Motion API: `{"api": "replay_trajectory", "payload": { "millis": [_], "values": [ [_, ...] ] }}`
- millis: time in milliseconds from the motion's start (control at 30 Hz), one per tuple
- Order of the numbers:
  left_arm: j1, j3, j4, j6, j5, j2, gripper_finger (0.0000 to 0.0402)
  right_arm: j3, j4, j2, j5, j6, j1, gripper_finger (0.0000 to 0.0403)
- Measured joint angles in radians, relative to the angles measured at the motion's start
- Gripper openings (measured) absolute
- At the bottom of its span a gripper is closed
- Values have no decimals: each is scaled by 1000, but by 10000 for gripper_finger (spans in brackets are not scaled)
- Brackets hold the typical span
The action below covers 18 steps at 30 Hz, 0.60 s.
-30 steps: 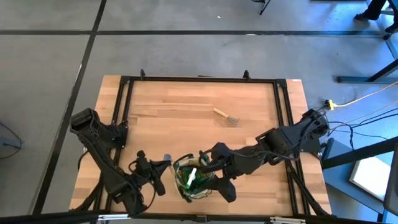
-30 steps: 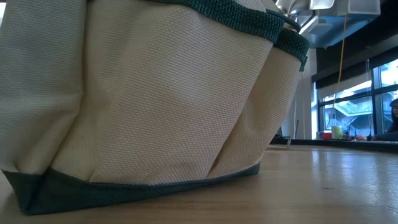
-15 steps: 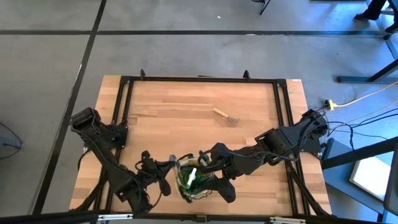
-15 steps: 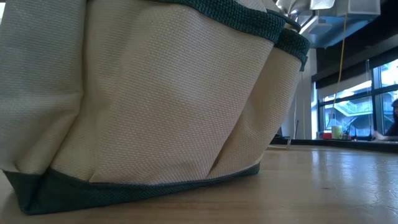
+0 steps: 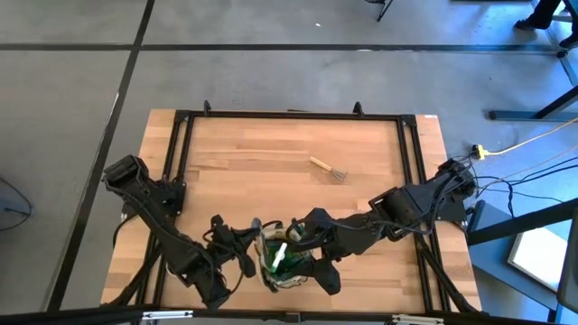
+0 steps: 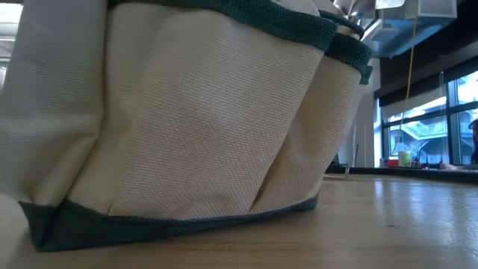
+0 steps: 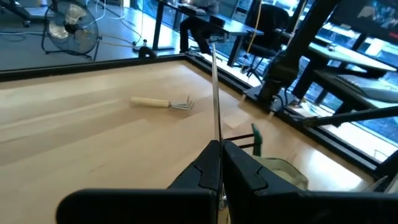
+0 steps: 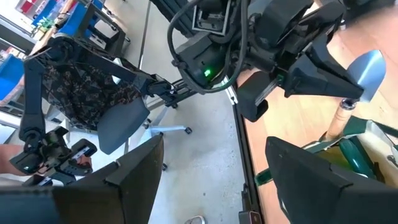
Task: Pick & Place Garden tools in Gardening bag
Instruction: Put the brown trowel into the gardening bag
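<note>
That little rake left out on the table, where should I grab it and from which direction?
Take the hand rake by its pale wooden handle, near the middle, coming straight down from above. It lies flat on the bare table with nothing beside it, and the handle is a straight bar, while the metal tines fan out at the right end. Set the fingers across the handle, not along it.

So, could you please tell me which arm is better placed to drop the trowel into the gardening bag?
Left. The left gripper has its fingers shut on the trowel, right beside the gardening bag. The right gripper sits at the bag's other side, open and empty.
</note>
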Motion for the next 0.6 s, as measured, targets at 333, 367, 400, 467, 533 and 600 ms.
{"api": "replay_trajectory", "payload": {
  "millis": [333, 367, 400, 467, 533, 600],
  "values": [
    [-3, 0, 4, 24, 3, 6, 2, 0, -1, 0, 0, 0, 0, 283],
    [-3, 0, 3, 27, 4, 8, 2, 0, -2, 0, 0, 0, 0, 283],
    [-1, 0, 3, 30, 4, 9, 2, 0, -2, 2, 0, 0, 0, 283],
    [5, 0, 3, 33, 5, 9, 2, 0, 1, 6, 0, 0, 0, 283],
    [11, 0, 2, 48, 4, 10, 2, 0, -2, 12, 0, 1, 0, 283],
    [16, 0, 2, 63, 8, 10, 2, 0, 2, 19, 0, 7, -2, 283]
  ]
}}
